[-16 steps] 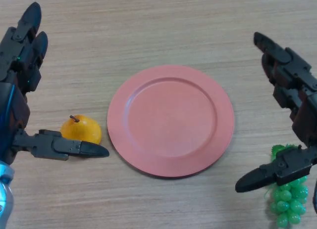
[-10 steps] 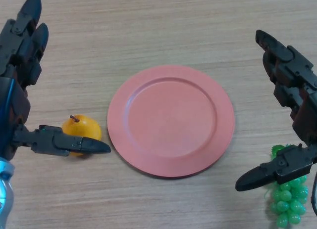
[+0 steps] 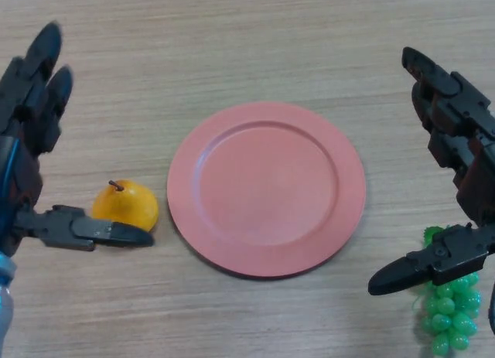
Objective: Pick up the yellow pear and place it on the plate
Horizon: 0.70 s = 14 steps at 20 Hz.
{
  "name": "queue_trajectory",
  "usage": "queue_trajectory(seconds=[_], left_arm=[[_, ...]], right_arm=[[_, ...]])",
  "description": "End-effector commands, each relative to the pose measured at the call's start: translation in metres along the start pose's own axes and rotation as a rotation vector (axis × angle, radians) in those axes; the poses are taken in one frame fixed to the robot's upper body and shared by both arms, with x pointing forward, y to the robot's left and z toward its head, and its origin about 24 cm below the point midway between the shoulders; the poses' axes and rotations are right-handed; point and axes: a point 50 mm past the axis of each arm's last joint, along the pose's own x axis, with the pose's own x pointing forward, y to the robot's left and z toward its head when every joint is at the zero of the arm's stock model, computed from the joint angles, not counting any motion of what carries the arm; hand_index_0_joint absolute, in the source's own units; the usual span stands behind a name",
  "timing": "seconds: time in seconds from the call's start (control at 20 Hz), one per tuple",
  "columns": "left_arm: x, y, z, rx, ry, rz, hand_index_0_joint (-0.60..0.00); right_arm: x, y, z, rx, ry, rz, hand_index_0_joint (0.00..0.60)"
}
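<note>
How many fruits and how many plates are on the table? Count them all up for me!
Pears: 1, the yellow pear beside the left hand.
Bunches of grapes: 1, the green grapes under the right hand.
Plates: 1, the pink plate in the middle, with nothing on it.
Total: 3 things, 2 of them fruit.

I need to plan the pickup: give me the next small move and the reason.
Probably bring the left hand in and down around the yellow pear, then curl its fingers shut. The hand is open, its thumb lies in front of the pear, nothing is grasped, and the plate sits bare just beside it.
</note>
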Motion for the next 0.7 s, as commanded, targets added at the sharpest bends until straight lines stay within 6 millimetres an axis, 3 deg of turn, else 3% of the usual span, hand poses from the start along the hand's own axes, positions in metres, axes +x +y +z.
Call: queue_trajectory(seconds=[0.05,0.7], left_arm=[[0.001,0.007,0.018,0.108,-0.207,-0.003,0.000],[0.017,0.022,-0.058,0.095,-0.094,0.155,0.000]], right_arm=[[-0.004,-0.005,0.029,-0.089,-0.221,-0.037,0.000],[-0.021,-0.007,0.025,-0.111,-0.190,-0.063,0.000]])
